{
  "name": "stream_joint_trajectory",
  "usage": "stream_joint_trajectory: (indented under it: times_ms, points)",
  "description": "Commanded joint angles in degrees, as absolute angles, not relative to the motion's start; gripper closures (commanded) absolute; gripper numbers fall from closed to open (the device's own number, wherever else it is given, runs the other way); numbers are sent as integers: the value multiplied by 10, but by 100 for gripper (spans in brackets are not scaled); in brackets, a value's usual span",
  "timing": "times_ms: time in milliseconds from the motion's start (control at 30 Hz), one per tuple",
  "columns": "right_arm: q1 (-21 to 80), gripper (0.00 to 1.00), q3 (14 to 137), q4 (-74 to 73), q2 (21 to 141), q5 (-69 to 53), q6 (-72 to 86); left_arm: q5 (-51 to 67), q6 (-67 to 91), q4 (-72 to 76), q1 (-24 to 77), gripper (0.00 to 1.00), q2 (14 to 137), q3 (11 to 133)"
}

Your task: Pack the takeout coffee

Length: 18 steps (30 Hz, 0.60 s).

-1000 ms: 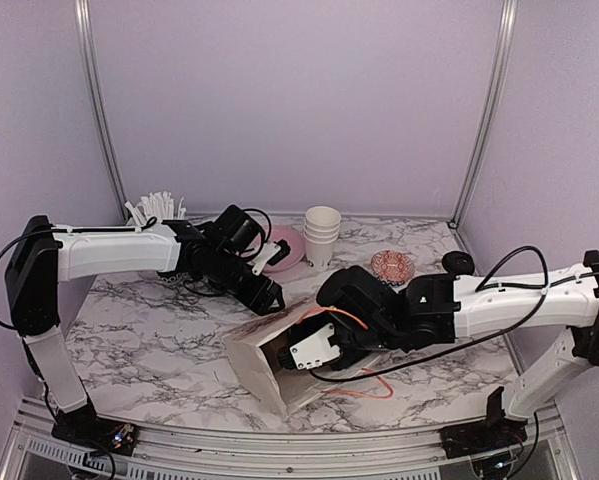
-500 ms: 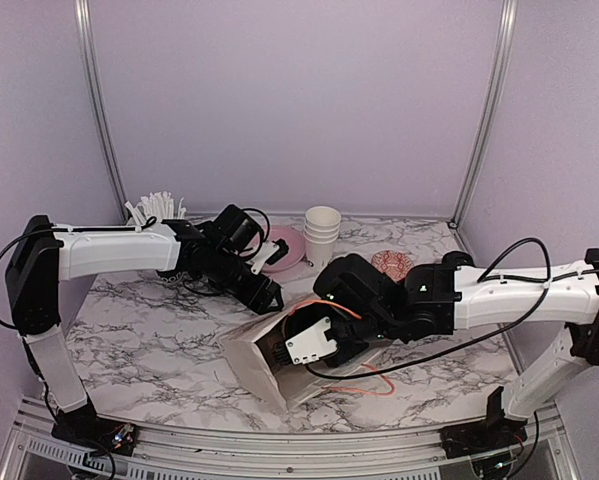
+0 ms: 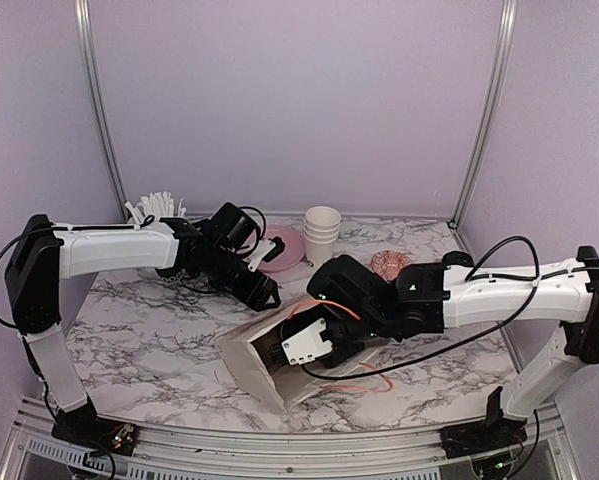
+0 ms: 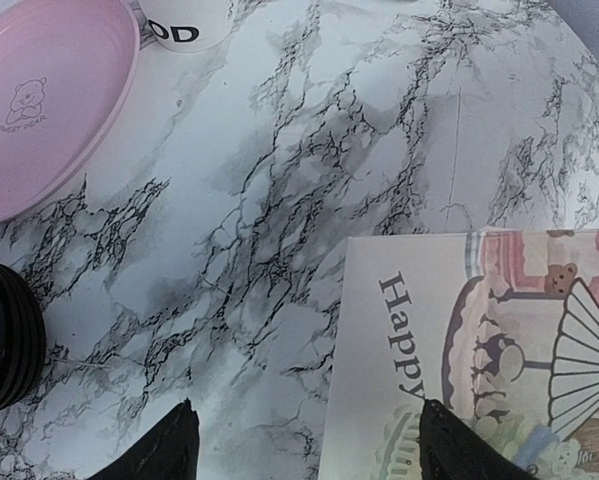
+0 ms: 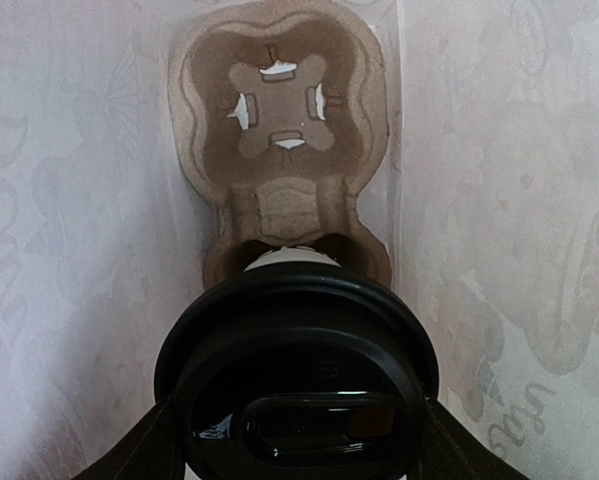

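While your right gripper (image 5: 299, 450) clasps the coffee cup (image 5: 297, 345) between its fingers inside the paper bag (image 5: 69, 250), the cardboard carrier (image 5: 279, 110) lies just ahead; your left gripper (image 4: 309, 440) hangs wide open, empty, the bag's edge beneath it.

Top camera looks down from behind; both wrist cameras closely view the bag (image 3: 251, 362).

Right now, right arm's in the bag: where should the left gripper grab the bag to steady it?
Probably pinch the paper bag at its printed wall's free edge, from above on the far side, under the open left gripper. That wall is a thin flat sheet; the right gripper and coffee cup fill the mouth.
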<state>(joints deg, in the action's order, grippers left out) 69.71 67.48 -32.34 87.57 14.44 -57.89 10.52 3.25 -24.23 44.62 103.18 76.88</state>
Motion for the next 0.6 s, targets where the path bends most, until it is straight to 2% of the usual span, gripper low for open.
stream_joint_trajectory:
  times_ms: [0, 267, 567]
  points:
    - [684, 62, 718, -336, 893, 123, -566, 106, 16, -244, 433, 23, 1024, 774]
    - [670, 62, 764, -383, 919, 84, -560, 58, 6, -270, 387, 21, 962, 766]
    - [660, 62, 873, -531, 996, 22, -544, 38, -16, -303, 349, 21, 909, 763]
